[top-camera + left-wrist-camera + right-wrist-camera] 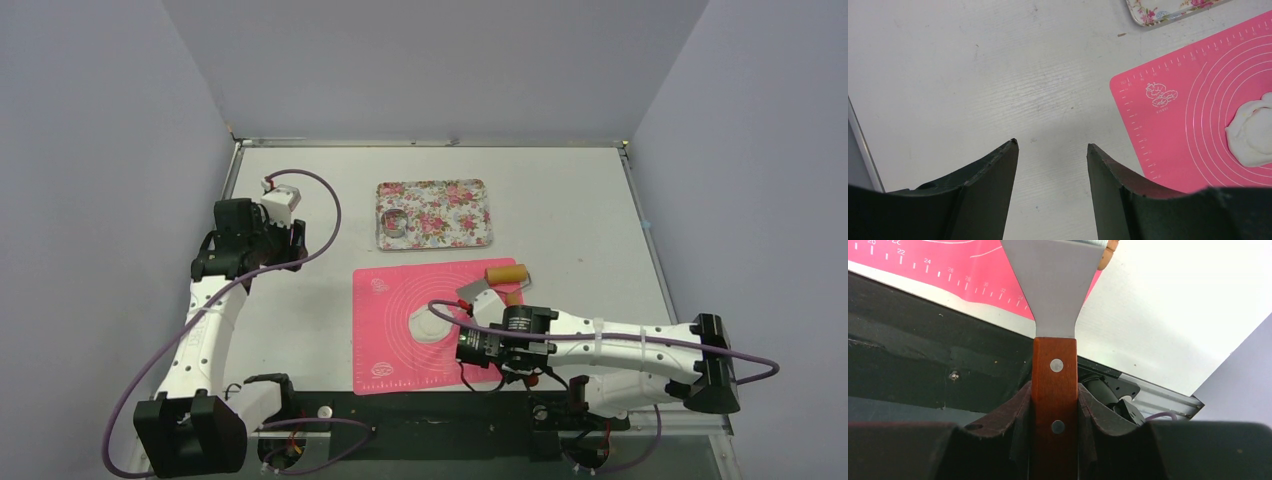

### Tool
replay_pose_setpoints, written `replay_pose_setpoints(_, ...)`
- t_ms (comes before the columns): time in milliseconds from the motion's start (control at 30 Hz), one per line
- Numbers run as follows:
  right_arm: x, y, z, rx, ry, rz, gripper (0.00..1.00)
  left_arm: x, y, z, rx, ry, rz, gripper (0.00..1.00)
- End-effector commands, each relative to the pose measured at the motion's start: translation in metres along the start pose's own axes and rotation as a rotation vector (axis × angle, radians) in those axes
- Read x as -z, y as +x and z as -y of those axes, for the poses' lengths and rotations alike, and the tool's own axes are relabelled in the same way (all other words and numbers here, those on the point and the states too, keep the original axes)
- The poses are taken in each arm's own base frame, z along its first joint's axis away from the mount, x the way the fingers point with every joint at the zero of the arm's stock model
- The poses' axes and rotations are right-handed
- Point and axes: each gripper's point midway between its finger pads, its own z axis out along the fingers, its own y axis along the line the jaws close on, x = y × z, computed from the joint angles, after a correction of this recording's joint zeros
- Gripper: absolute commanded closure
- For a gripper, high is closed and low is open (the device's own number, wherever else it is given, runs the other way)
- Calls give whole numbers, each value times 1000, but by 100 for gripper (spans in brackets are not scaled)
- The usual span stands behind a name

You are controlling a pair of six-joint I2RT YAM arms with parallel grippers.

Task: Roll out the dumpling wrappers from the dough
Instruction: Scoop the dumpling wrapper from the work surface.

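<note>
R gripper (1054, 388) clamped on scraper (1053, 285); L gripper (1050, 149) wide, empty; dough (430, 327) could be torn if scraper's driven in steep

The left arm (205, 320) is reaching up from its base along the left side, its wrist bending toward the middle. The left gripper (1050, 145) is hanging with its jaws spread wide, nothing between them. The right arm (620, 345) is stretching low and leftward from its base. The right gripper (1054, 390) is clamping both fingers on the wooden handle of a spatula (1055, 300).
</note>
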Motion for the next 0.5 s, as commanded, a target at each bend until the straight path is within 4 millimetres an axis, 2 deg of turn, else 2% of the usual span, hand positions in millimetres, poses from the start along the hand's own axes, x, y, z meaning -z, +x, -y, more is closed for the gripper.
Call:
replay_pose_setpoints(0, 13, -17, 15, -64, 33, 92, 100, 11, -18, -3, -20, -17, 59, 49)
replay_pose_setpoints(67, 12, -21, 18, -77, 31, 106, 100, 12, -18, -5, -24, -30, 62, 49)
replay_pose_setpoints(200, -6, -36, 25, -74, 75, 121, 100, 13, -19, -6, -28, -39, 71, 49)
replay_pose_setpoints(300, -21, -48, 19, -54, 90, 132, 100, 13, -19, -6, -27, -39, 70, 49)
replay_pose_setpoints(467, -42, -46, 4, -30, 70, 115, 100, 12, -20, -6, -25, -34, 68, 49)
